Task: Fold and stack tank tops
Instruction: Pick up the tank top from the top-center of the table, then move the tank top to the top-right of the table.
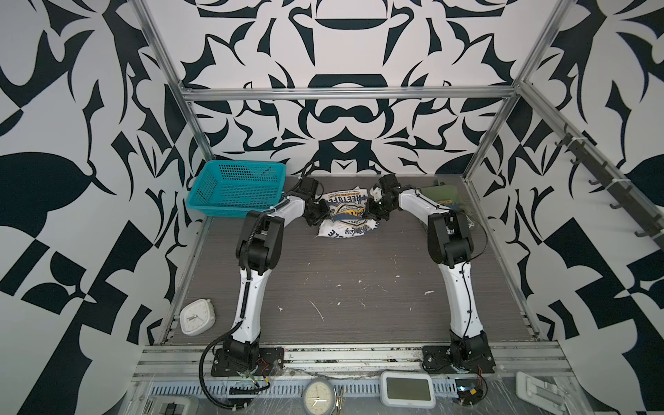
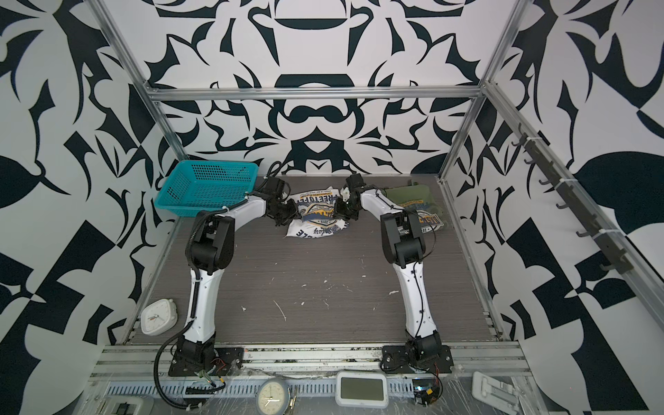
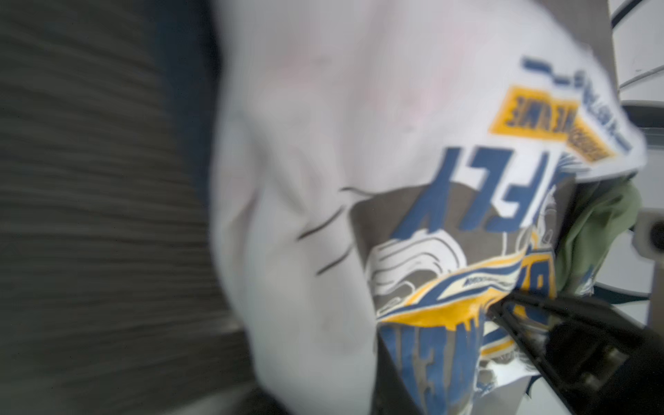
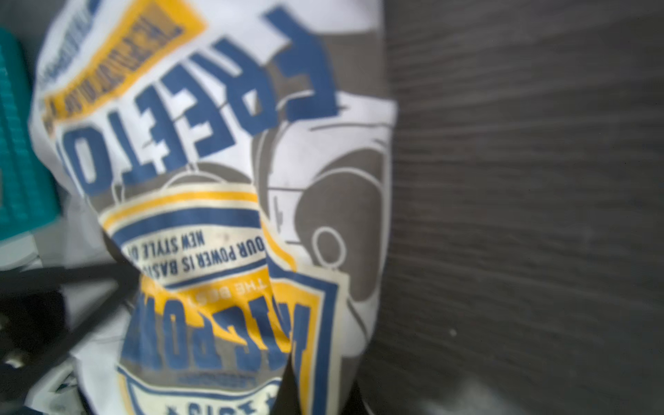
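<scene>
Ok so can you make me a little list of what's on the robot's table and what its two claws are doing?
white tank top: crumpled at the middle back of the table, print facing up
olive tank top: lying flat in the back right corner, partly behind the right arm
left gripper: shut on one side of the white tank top
right gripper: shut on its other side
teal basket: back left, nothing seen inside
stack: not made yet, the two tops lie apart
</scene>
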Tool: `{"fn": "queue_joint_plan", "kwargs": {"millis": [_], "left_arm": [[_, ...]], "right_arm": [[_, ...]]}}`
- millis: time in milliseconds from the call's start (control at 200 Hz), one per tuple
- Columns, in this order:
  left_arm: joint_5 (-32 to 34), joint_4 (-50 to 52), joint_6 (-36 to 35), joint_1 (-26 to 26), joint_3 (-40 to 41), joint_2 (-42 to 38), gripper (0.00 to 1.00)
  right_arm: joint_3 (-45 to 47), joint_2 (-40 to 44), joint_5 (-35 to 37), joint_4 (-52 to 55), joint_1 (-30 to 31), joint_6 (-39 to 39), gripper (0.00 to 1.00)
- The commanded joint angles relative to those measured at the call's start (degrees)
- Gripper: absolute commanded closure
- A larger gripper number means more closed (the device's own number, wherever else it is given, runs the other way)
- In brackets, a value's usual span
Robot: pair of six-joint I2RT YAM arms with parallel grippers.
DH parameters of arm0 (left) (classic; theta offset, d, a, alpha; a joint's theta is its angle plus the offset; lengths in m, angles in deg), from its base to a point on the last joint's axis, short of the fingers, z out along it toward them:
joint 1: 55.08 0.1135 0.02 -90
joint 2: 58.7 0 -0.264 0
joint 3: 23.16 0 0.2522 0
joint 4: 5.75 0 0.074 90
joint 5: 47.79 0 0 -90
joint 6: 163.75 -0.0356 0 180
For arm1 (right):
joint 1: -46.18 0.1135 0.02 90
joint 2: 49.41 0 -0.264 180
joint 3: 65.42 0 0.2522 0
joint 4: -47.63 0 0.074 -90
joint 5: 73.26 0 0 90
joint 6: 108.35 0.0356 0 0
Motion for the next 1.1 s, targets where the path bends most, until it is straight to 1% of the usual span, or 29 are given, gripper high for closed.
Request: {"fn": "queue_joint_plan", "kwargs": {"millis": [0,110,220,360,525,685,815,940,1095], "left_arm": [[-1.65,-1.82,2.09,-3.15,-1.40,0.73,0.90],[-1.71,-4.90,5.06,-6.04,-2.31,0.60,1.00],[-1.19,-8.34,7.89,-9.10,-4.86,1.01,1.00],[0.51,-11.02,9.75,-12.71,-11.07,2.98,1.00],[0.30,-11.12,11.24,-15.27,-23.13,8.41,1.00],[0.21,-10.20,12.31,-17.34,-37.02,16.13,1.00],[-0.10,-11.44,14.86,-18.40,-45.63,22.78,1.00],[-0.49,-14.33,16.93,-18.95,-47.19,26.58,1.00],[-0.08,-13.87,16.54,-19.28,-46.10,27.89,1.00]], "right_arm": [[1.36,4.34,2.89,4.11,-2.15,-1.66,1.00],[3.69,8.41,5.45,4.58,-4.75,-3.10,1.00],[4.37,11.92,11.67,7.90,-6.95,-4.85,1.00],[4.52,16.41,16.08,10.69,-10.44,-6.30,1.00],[1.83,20.30,20.69,13.18,-14.31,-9.01,1.00],[-1.73,20.11,23.65,16.29,-18.71,-10.45,1.00],[-1.19,19.17,24.55,16.66,-21.90,-10.35,1.00],[1.08,17.20,24.47,15.99,-23.16,-9.74,1.00],[2.12,12.71,25.58,16.49,-23.64,-7.65,1.00]]}}
